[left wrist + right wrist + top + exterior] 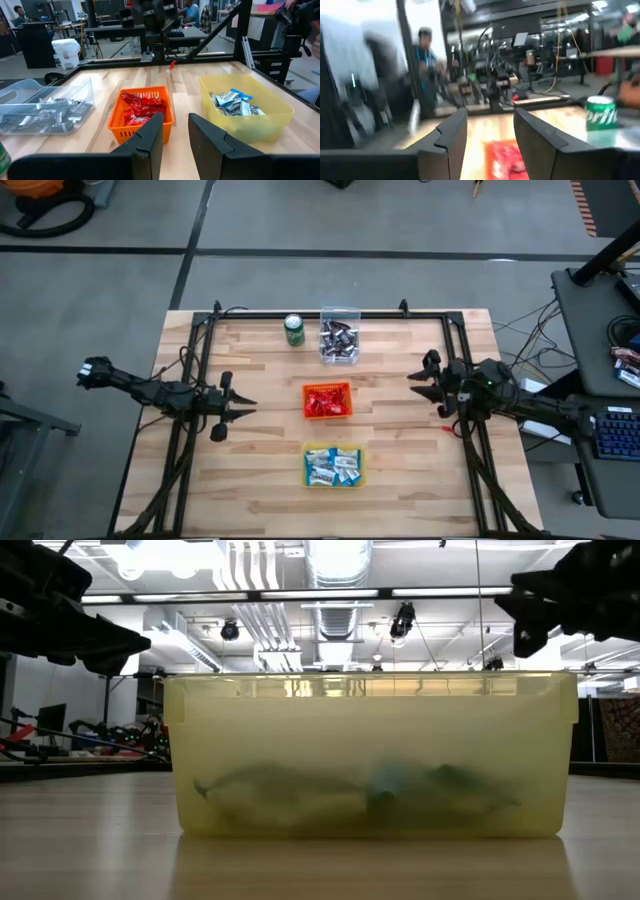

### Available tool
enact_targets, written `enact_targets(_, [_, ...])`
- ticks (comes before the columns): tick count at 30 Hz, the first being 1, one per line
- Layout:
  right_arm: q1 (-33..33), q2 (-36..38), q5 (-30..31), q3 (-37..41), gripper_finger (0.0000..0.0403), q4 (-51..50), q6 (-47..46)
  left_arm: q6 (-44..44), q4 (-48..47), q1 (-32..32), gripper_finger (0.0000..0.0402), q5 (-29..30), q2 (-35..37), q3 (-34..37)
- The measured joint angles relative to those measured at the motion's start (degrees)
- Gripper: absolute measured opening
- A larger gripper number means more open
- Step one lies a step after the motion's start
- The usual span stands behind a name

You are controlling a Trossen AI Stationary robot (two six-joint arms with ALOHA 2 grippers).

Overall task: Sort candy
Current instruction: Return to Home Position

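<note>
Orange bin [327, 400] separates left pincer [240, 406] from right pincer [416, 386].

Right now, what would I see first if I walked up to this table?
Down the table run three bins: a clear bin of dark candy beside a green can, an orange bin of red candy, a yellow bin of blue-and-white candy. The left gripper and right gripper hover open at the sides.

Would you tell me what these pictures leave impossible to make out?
Low view: the cloudy wall of the yellow bin smears its candy; it hides the orange bin and clear bin.
High view: wrapper print is too small.
Right wrist view: blur smears the red candy and green can.
</note>
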State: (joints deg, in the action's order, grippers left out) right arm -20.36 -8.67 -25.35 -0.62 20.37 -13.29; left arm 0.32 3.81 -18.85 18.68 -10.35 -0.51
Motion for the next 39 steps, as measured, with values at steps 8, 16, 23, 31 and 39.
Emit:
enact_targets(8, [8.2, 5.9, 26.1, 0.0, 0.015, -16.8, -7.1, 0.0, 0.0, 0.0, 0.0075, 0.0, -0.7, 0.0])
enact_targets(16, [14.8, 6.9, 28.3, 0.1, 0.015, -12.0, -6.5, 0.0, 0.1, 0.0, 0.0075, 0.0, -1.0, 0.0])
enact_targets(23, [16.2, 8.4, 22.9, 0.1, 0.015, -14.9, 0.6, 0.0, 0.1, 0.0, 0.0075, 0.0, -1.2, 0.0])
enact_targets(31, [17.5, 8.7, 22.8, 0.1, 0.015, -18.4, 6.8, 0.0, 0.1, 0.0, 0.0075, 0.0, -1.2, 0.0])
enact_targets(39, [17.7, 8.6, 22.9, 0.1, 0.015, -19.1, 6.7, 0.0, 0.2, 0.0, 0.0075, 0.0, -1.4, -0.7])
